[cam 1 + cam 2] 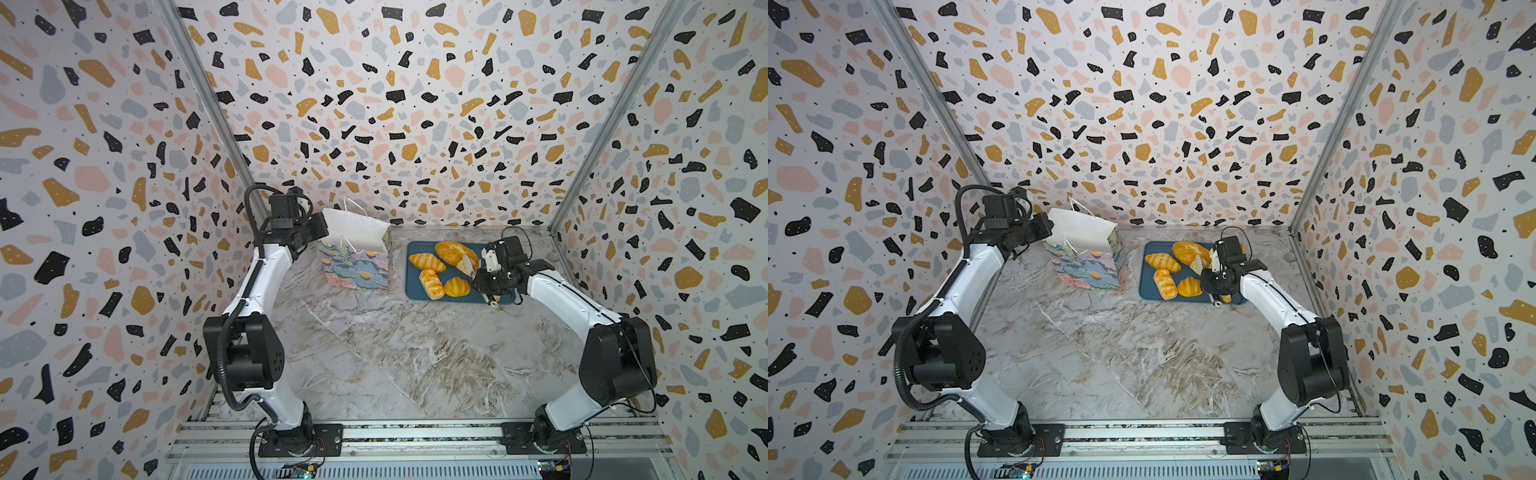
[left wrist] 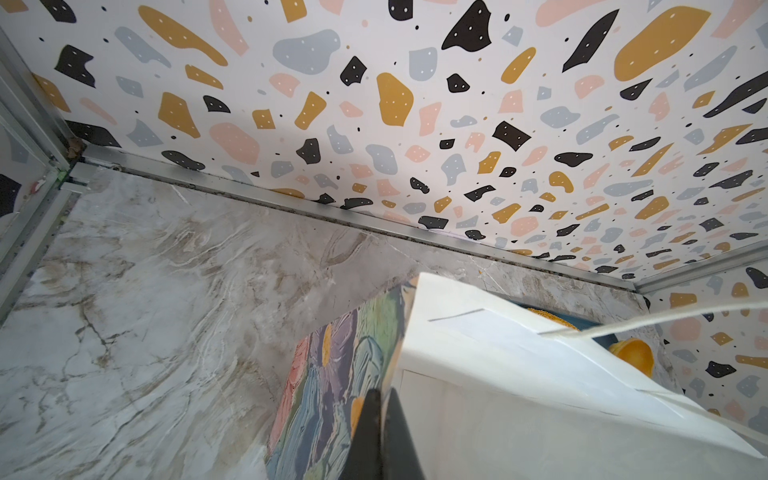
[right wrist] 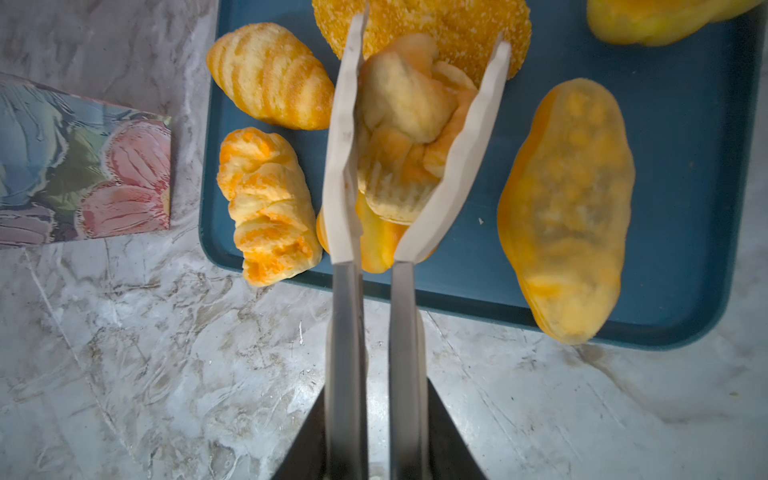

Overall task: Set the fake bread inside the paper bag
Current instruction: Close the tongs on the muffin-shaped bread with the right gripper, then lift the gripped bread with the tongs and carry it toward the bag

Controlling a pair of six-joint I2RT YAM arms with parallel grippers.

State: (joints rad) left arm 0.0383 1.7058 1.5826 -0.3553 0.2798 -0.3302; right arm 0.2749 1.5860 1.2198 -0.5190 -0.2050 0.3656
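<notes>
Claw at work: the right claw (image 3: 431,35) is closed on a pale, crumpled bread (image 3: 405,120). Its white fingers (image 3: 343,137) bend around the bread on both sides and hold it above the tray (image 3: 685,137).
Under this claw: a round bun (image 3: 376,245) lies on the tray, half hidden by the fingers.
Between this claw and the bag: a striped croissant (image 3: 270,75) and a twisted roll (image 3: 266,208) lie on the tray, close together.
Other side of this claw: a long roll (image 3: 567,208) lies on the tray near its edge, away from the bag.
Past the fingertips: a speckled loaf (image 3: 457,20) lies on the tray. One more bread (image 3: 656,16) is cut off by the picture edge.
Tray: dark teal, flat on the marble table (image 3: 166,374).
Bag: the paper bag (image 1: 357,270) stands upright on the table beside the tray, with a narrow strip of table between them.
Second claw: the left claw (image 2: 384,399) is shut tight on the upper rim of the bag, on the side away from the tray. Flower print is on one side of its dark fingers, white paper on the other.
Inside of bag: only white paper shows in both top views. I cannot tell if bread lies within.
</notes>
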